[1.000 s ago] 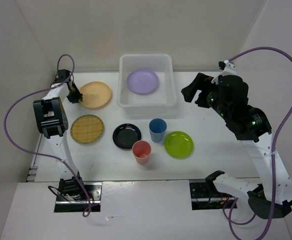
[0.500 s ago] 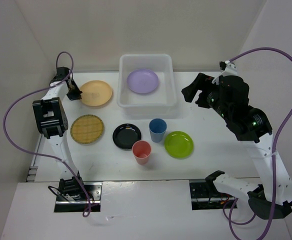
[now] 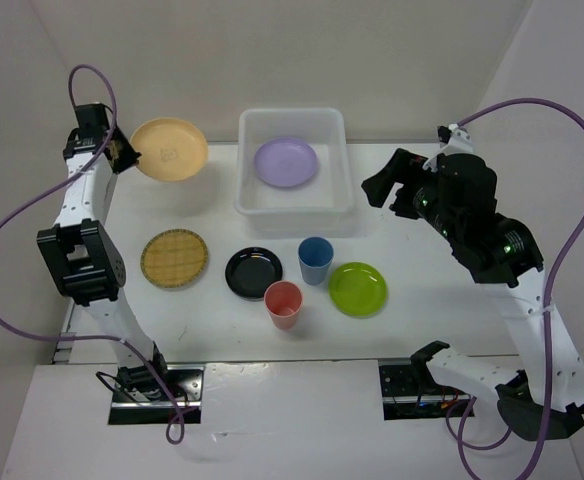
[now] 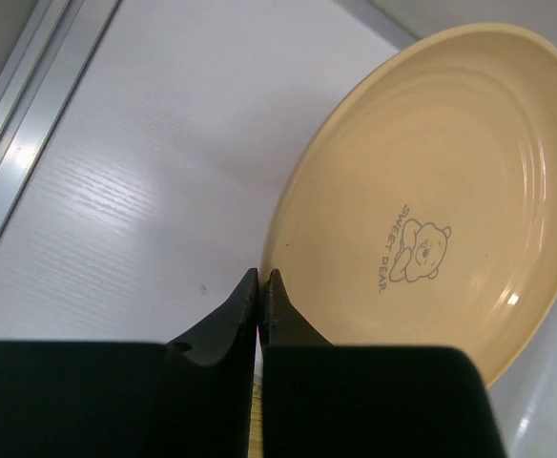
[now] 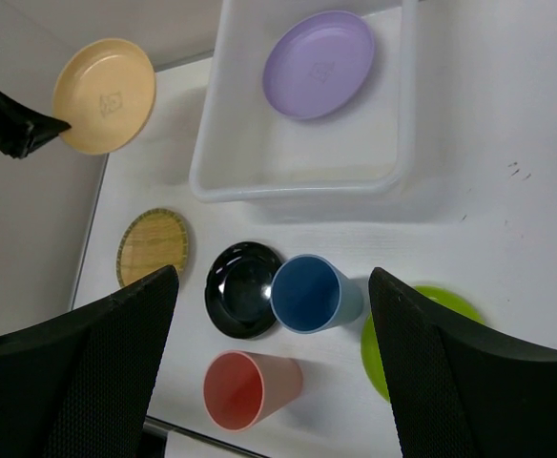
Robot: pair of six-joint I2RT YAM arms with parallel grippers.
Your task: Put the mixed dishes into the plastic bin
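My left gripper (image 3: 124, 153) is shut on the rim of the pale orange plate (image 3: 169, 149) and holds it lifted and tilted above the table's far left; the wrist view shows the plate (image 4: 431, 191) pinched between the jaws. The white plastic bin (image 3: 293, 200) stands at the back centre with the lavender plate (image 3: 285, 162) inside. On the table lie the woven tan plate (image 3: 174, 258), black plate (image 3: 253, 272) and lime green plate (image 3: 357, 288), with the blue cup (image 3: 315, 259) and pink cup (image 3: 283, 304) upright. My right gripper (image 5: 271, 367) is open and empty, high above them.
White walls close the back and left sides. A metal rail (image 4: 30, 134) runs along the table's left edge below the lifted plate. The arm bases (image 3: 152, 385) sit at the near edge.
My left gripper has lifted the pale orange plate off the table, up and back to the left. The right arm has not moved.
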